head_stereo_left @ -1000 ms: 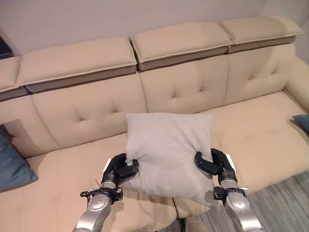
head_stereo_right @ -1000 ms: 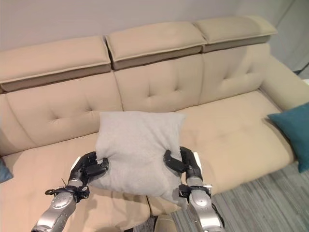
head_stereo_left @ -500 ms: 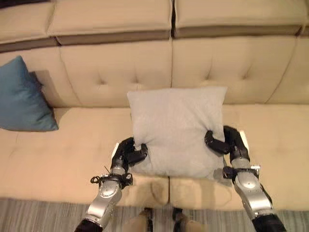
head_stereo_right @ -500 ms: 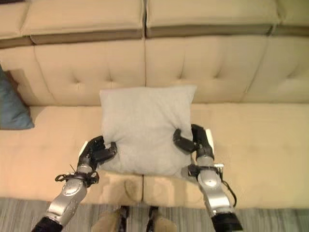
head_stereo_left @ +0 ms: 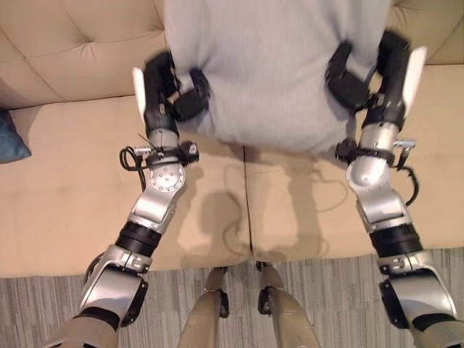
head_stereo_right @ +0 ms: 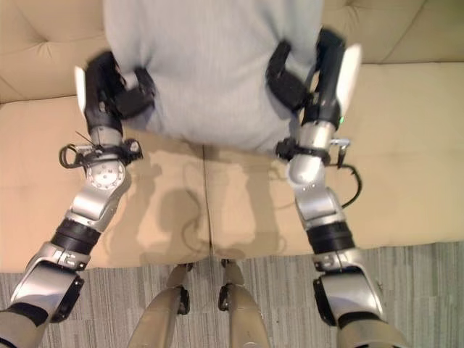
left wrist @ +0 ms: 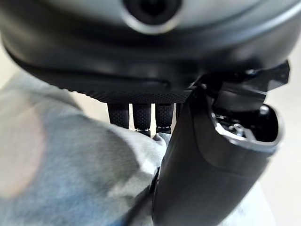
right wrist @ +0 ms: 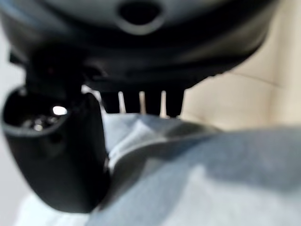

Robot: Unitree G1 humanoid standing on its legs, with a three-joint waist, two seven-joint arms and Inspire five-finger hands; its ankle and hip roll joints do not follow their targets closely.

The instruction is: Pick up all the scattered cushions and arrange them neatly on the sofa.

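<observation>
Grey cushion (head_stereo_left: 272, 65): one item, plain grey fabric, held up over the seat of the sofa near the join between two seat sections. Its lower edge hangs clear above the seat and casts a shadow there; its upper part runs out past the top of the head views.

Left hand (head_stereo_left: 163, 94): dark, closed on the cushion's left edge. Thumb on the near face, fingers (left wrist: 134, 115) curled round behind the fabric, which bunches between them in the left wrist view.

Right hand (head_stereo_left: 370, 76): dark, with a white cover on its outer side, closed on the cushion's right edge. The thumb presses into the near face; the fingers (right wrist: 141, 101) wrap behind, with a fold of cloth pinched between them in the right wrist view.

Sofa (head_stereo_left: 65, 188): beige, with a tufted backrest behind the cushion and a seam between seat sections running to the front edge of the seat.

Blue cushion (head_stereo_left: 11, 138): a corner, lying on the seat at the sofa's far left, well apart from the left hand.

Floor (head_stereo_left: 326, 297): grey striped, along the front edge of the sofa.
</observation>
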